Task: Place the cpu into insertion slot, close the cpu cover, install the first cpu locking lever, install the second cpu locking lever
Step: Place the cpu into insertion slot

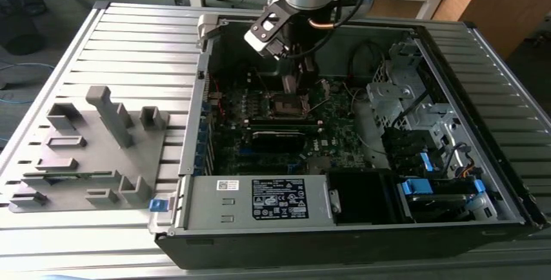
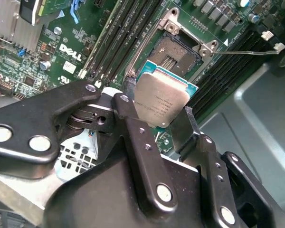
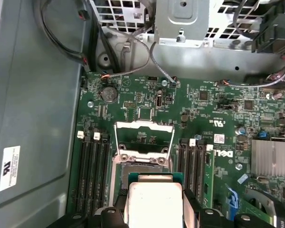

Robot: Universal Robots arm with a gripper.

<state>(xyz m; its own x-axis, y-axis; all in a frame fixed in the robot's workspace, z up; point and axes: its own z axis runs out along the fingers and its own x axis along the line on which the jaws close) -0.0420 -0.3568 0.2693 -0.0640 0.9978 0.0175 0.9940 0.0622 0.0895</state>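
My gripper [image 2: 157,105] is shut on the cpu [image 2: 162,99], a flat square chip with a silver top and green edge, held by two opposite edges between black fingers [image 2: 126,107]. The chip hangs tilted just above the motherboard, close beside the insertion slot [image 2: 173,52], whose dark recess lies open. In the first wrist view the cpu [image 3: 154,202] partly hides the insertion slot [image 3: 141,167]; the cpu cover [image 3: 143,127], a silver frame with a square window, is swung open beyond it. The exterior view shows the gripper [image 1: 290,84] lowered into the case over the slot [image 1: 288,104].
Black memory slots [image 3: 92,166] flank the socket on both sides. A thin metal lever [image 2: 247,52] sticks out beside it. A finned heat sink [image 3: 271,159], loose cables [image 3: 133,66] and a drive cage [image 1: 404,93] crowd the case. A grey fixture [image 1: 86,144] stands on the slatted table.
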